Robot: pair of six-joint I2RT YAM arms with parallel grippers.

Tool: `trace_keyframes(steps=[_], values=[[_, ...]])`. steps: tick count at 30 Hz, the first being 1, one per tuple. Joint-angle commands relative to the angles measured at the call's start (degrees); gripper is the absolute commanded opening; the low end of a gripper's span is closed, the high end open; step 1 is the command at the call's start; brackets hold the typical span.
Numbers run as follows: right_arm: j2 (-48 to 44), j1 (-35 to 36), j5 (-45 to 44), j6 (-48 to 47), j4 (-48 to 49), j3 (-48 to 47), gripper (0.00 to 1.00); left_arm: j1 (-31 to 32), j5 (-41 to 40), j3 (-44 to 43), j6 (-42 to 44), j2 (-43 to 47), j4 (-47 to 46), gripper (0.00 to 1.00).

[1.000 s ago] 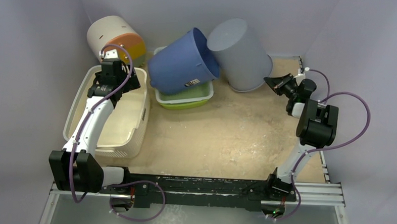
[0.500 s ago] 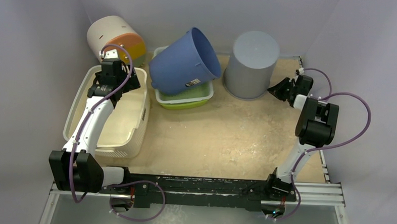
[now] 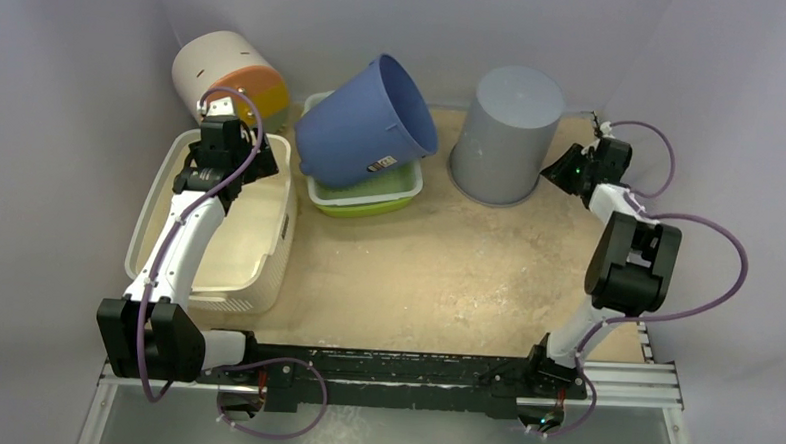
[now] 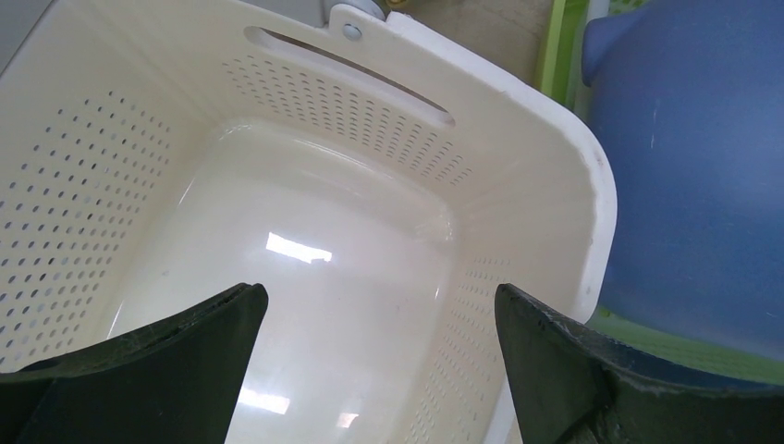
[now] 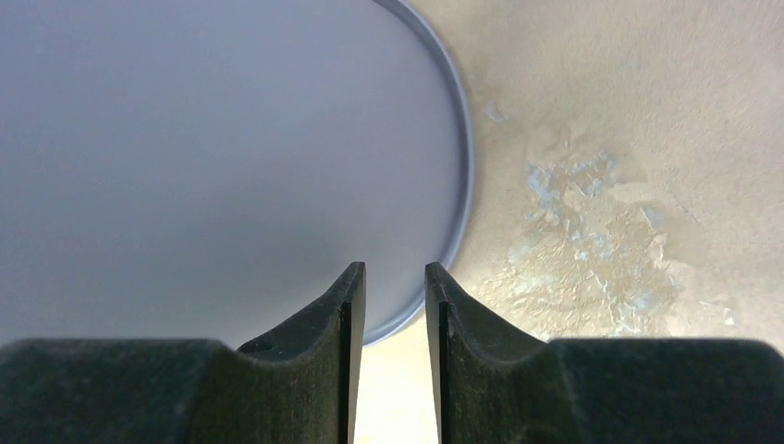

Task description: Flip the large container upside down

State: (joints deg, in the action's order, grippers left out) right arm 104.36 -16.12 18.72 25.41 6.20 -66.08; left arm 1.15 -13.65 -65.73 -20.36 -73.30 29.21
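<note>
The large grey container [image 3: 503, 132] stands upside down, rim on the table, at the back right. In the right wrist view its wall [image 5: 213, 148] fills the upper left, its rim curving down to the table. My right gripper [image 3: 553, 172] sits low beside the container's right side. Its jaws [image 5: 395, 273] are a narrow gap apart with only bare table between them, just short of the rim. My left gripper [image 3: 233, 165] hangs wide open and empty [image 4: 379, 305] over the white basket [image 4: 518, 102].
A blue bucket [image 3: 363, 121] lies tilted on a green tray [image 3: 370, 193] at the back middle, and shows in the left wrist view [image 4: 693, 166]. A white and orange container [image 3: 225, 70] lies at the back left. The white perforated basket [image 3: 160, 187] stands on the left.
The grey container went from tilted against the blue bucket to standing upside down on its rim. My right gripper moved right and towards me, off the container. The left arm has not moved.
</note>
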Motion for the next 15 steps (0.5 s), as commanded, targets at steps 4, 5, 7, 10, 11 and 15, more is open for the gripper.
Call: trace_keyframes(steps=[4, 5, 7, 10, 11, 15], values=[[-14.86, 6.27, -5.09, -4.88, -6.89, -1.58, 0.33, -0.09, 1.66, 0.36, 0.59, 1.58, -3.47, 0.95], [-16.35, 8.20, -6.20, -5.42, -7.42, -1.63, 0.33, -0.09, 1.69, 0.28, 0.63, 1.71, -3.48, 0.95], [-19.06, 12.60, -8.10, -6.83, -9.06, -1.82, 0.33, -0.09, 1.61, -0.02, 0.74, 1.88, -3.39, 0.95], [-22.12, 19.53, -10.96, -7.62, -10.70, -2.81, 0.33, -0.09, 1.51, -0.50, 0.80, 1.98, -3.25, 0.95], [-22.85, 21.85, -12.04, -7.91, -11.13, -3.46, 0.33, -0.09, 1.52, -0.53, 0.72, 1.89, -3.24, 0.95], [-23.98, 29.63, -14.85, -9.87, -13.44, -8.87, 0.34, -0.09, 2.01, -0.36, 0.11, 1.77, -3.22, 0.95]])
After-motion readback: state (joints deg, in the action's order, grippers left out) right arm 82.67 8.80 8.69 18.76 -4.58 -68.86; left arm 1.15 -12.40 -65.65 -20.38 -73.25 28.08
